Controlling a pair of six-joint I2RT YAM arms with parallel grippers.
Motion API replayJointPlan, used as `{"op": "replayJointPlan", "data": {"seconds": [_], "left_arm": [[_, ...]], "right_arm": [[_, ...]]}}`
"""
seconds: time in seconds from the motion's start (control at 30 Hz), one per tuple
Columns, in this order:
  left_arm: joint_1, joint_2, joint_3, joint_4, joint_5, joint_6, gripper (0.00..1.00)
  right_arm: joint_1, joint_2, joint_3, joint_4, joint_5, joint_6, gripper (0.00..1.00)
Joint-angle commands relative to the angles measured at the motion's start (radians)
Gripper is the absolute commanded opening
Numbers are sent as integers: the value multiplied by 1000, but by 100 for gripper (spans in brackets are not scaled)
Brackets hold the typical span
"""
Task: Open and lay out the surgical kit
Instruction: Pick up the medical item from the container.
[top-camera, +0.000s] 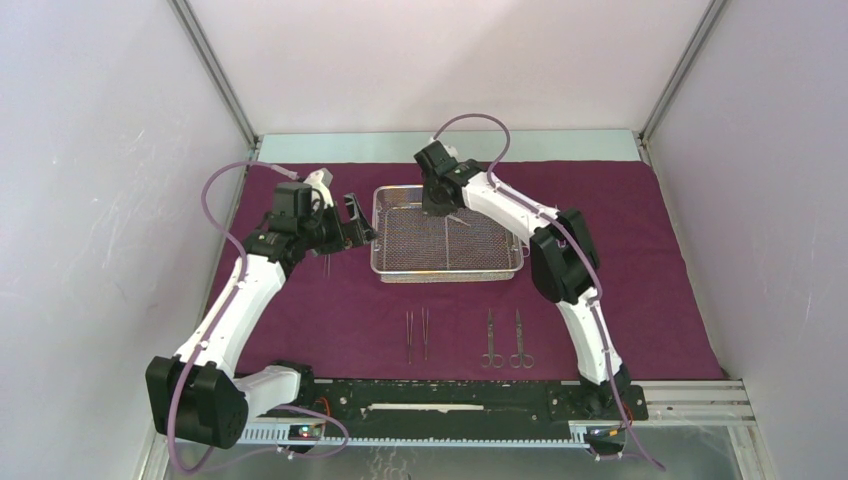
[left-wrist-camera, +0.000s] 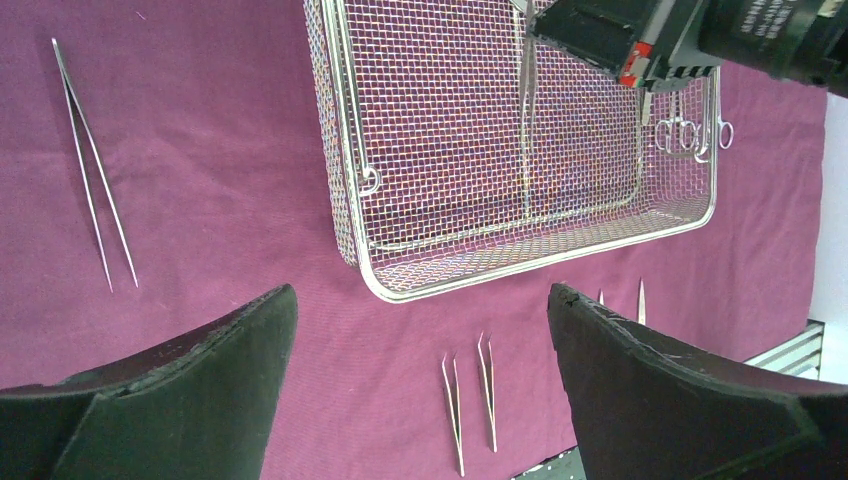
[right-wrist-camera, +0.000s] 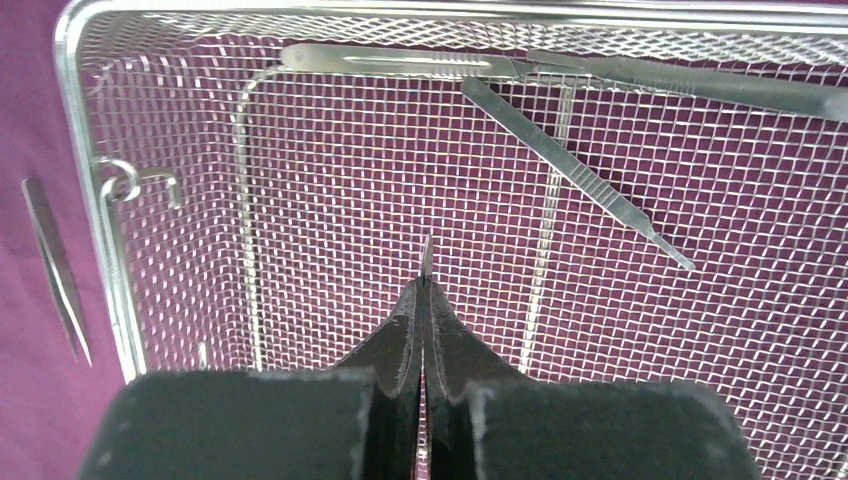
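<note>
The maroon cloth wrap (top-camera: 620, 250) lies spread flat under the silver wire-mesh tray (top-camera: 380, 240). My right gripper (right-wrist-camera: 427, 290) hangs inside the tray (right-wrist-camera: 90, 120), shut on a slim steel instrument whose thin tip (right-wrist-camera: 427, 255) pokes out past the fingertips. Three slim steel handles (right-wrist-camera: 580, 175) lie on the mesh at the far side. My left gripper (top-camera: 357, 228) stands open just left of the tray with nothing between its fingers (left-wrist-camera: 200, 380). Two tweezers (top-camera: 416, 334) and two ring-handled scissors (top-camera: 505, 342) lie in a row on the cloth in front of the tray.
One long pair of tweezers (left-wrist-camera: 95, 165) lies on the cloth left of the tray, close under my left arm. The black rail with both arm bases (top-camera: 450, 398) runs along the near edge. White walls close in the left, right and back sides.
</note>
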Motion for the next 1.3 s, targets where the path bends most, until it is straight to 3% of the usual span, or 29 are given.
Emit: {"op": "replayJointPlan", "data": {"seconds": [0.0, 0.37, 0.67, 1.07, 1.27], "left_arm": [[2, 5, -35, 33, 25, -5, 100], [2, 14, -35, 38, 44, -7, 100], [2, 17, -38, 46, 68, -12, 100], [4, 19, -54, 102, 160, -44, 100], [5, 17, -71, 154, 214, -140, 98]], "right_arm": [[-3, -95, 27, 47, -26, -77, 0], [20, -234, -148, 239, -210, -253, 0], [27, -342, -298, 369, -339, -306, 0], [47, -422, -383, 415, -445, -364, 0], [71, -482, -448, 422, -447, -393, 0]]}}
